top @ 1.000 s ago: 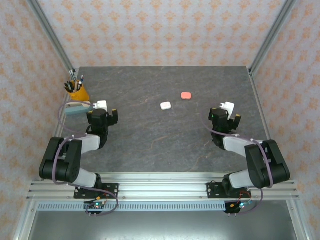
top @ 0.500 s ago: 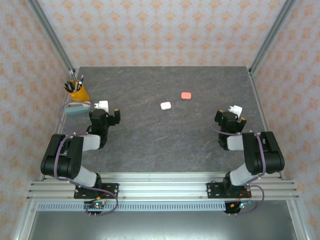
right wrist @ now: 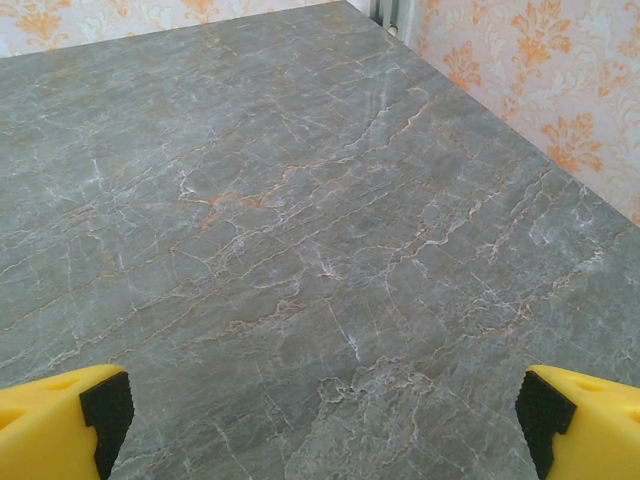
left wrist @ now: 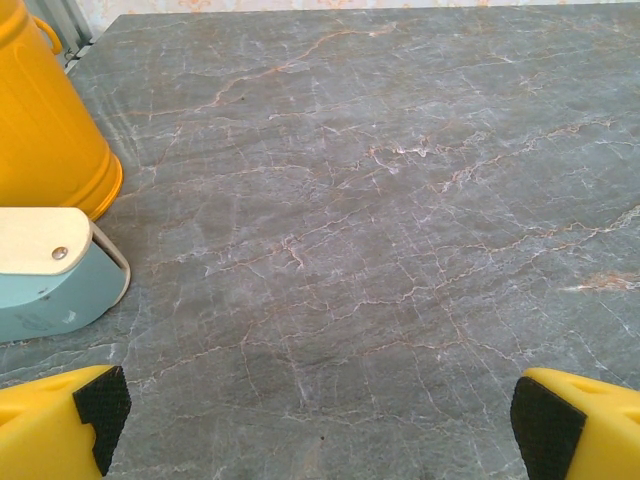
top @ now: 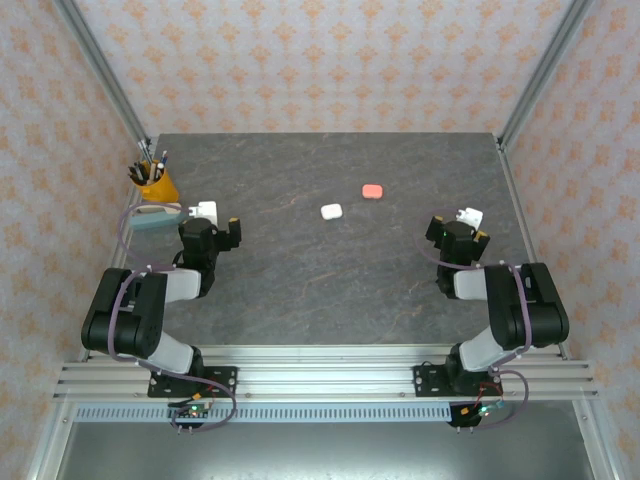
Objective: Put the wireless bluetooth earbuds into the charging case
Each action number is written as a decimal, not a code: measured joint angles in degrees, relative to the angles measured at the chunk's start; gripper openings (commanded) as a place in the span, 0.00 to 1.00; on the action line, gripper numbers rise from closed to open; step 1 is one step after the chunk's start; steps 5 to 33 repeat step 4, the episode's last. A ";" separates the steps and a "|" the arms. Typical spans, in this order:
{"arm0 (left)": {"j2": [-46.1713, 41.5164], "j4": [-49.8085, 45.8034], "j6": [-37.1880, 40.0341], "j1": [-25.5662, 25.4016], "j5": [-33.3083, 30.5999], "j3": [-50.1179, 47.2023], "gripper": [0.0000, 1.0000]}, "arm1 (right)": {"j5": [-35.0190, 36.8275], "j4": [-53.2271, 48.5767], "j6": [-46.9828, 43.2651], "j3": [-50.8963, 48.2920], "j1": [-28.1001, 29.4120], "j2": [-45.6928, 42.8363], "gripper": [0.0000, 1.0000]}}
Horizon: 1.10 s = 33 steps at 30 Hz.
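Two small pebble-like charging cases lie shut at the table's far middle: a white case [top: 331,211] and, behind and to its right, a salmon-pink case [top: 372,190]. The earbuds are out of view. My left gripper [top: 214,226] sits low at the left side of the table, well left of the cases. It is open, with bare stone between its yellow fingertips [left wrist: 70,425]. Over at the right side my right gripper [top: 458,230] is also open and holds nothing. Its fingertips [right wrist: 60,420] stand wide over bare stone.
A yellow pen cup [top: 155,186] [left wrist: 40,110] stands at the far left. A teal and white object [top: 148,218] [left wrist: 50,280] lies beside it, just left of my left gripper. Metal frame posts [top: 535,75] rise at the back corners. Patterned walls close in on three sides.
The right gripper has shifted slightly right and turned. The left gripper barely moved. The cases have not moved.
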 measured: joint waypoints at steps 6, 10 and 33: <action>0.00 0.00 0.00 0.00 0.00 0.00 1.00 | -0.44 0.02 0.00 0.11 0.00 0.00 0.99; 0.00 0.00 0.00 0.00 0.00 0.00 1.00 | -0.44 0.02 0.00 0.11 0.00 0.00 0.99; 0.00 0.00 0.00 0.00 0.00 0.00 1.00 | -0.44 0.02 0.00 0.11 0.00 0.00 0.99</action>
